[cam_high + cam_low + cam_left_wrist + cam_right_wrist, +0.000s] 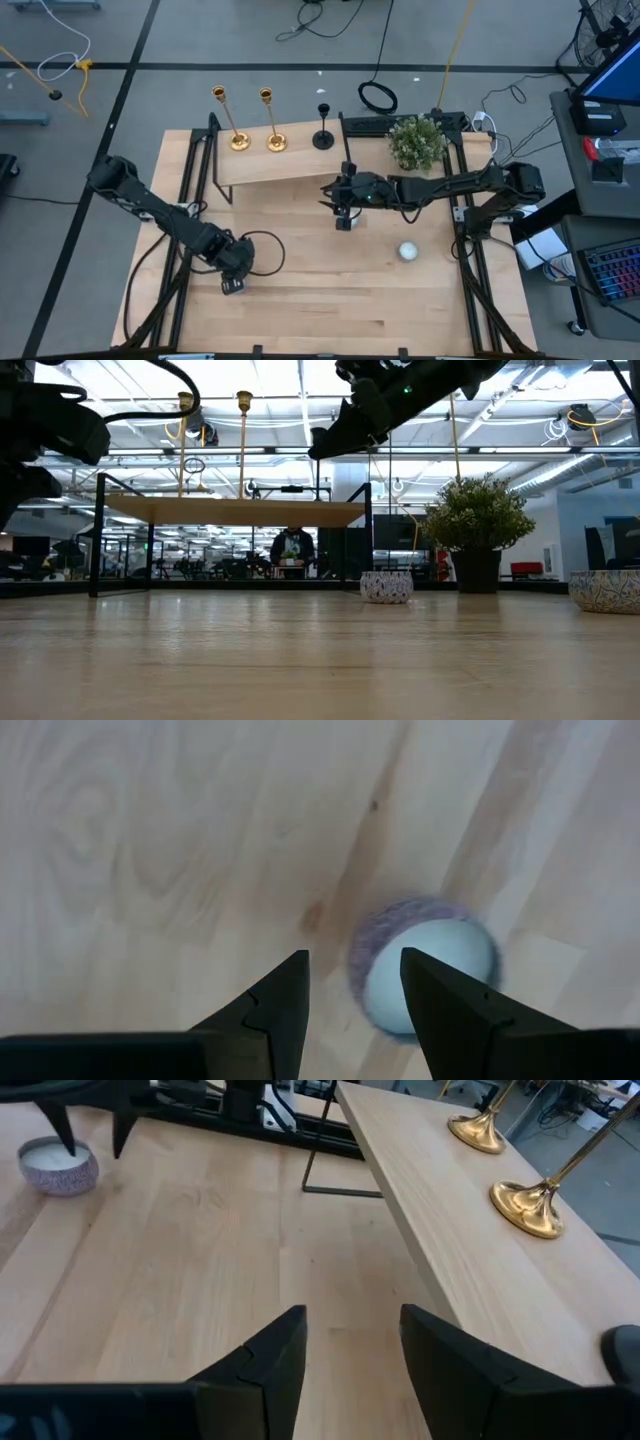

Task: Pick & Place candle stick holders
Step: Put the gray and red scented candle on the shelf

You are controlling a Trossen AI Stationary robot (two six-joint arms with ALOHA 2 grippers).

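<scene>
Two gold candle stick holders [239,140] [276,140] and a shorter black one [323,138] stand on their round bases on a raised wooden shelf [290,165] at the table's far side. In the right wrist view the gold bases [480,1130] [530,1208] and the black base [625,1350] show on the shelf top. My right gripper [350,1350] is open, in the air just in front of the shelf's right end [343,220], touching nothing. My left gripper [355,980] is open and points down at the near left [232,285], over a small bowl [430,960].
The small speckled bowl with white filling [58,1165] sits on the table under my left gripper. Another small white bowl [408,251] lies right of centre. A potted plant [416,140] stands at the far right beside the shelf. Bare wood lies between the arms.
</scene>
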